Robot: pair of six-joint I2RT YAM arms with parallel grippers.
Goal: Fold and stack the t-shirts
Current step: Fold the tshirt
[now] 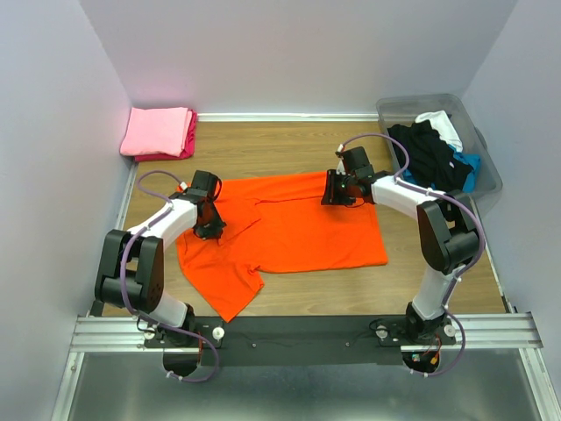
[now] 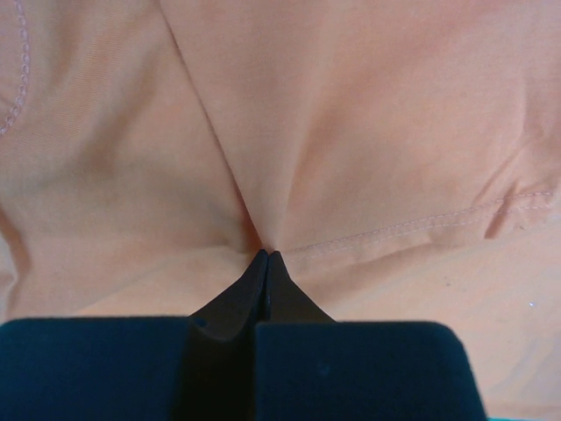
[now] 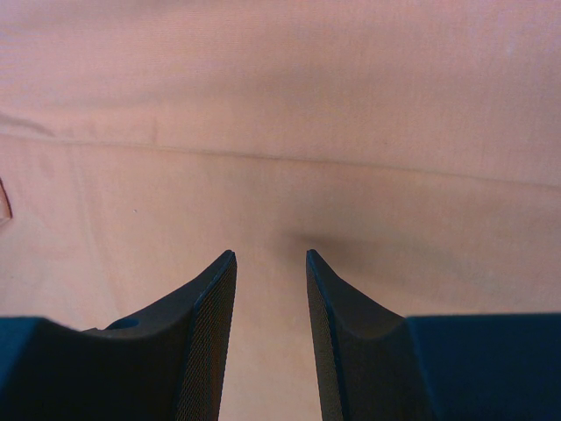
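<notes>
My left claw [image 2: 266, 254] is pinched shut on a fold of the orange t-shirt [image 1: 298, 228], which is spread across the middle of the surface [image 1: 280, 145]. My right claw [image 3: 270, 256] is half open over the shirt's far edge, holding nothing. Lifting one-sided now would probably drag and bunch it.

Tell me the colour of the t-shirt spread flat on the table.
The t-shirt is bright orange, clearest in the top external view.
</notes>
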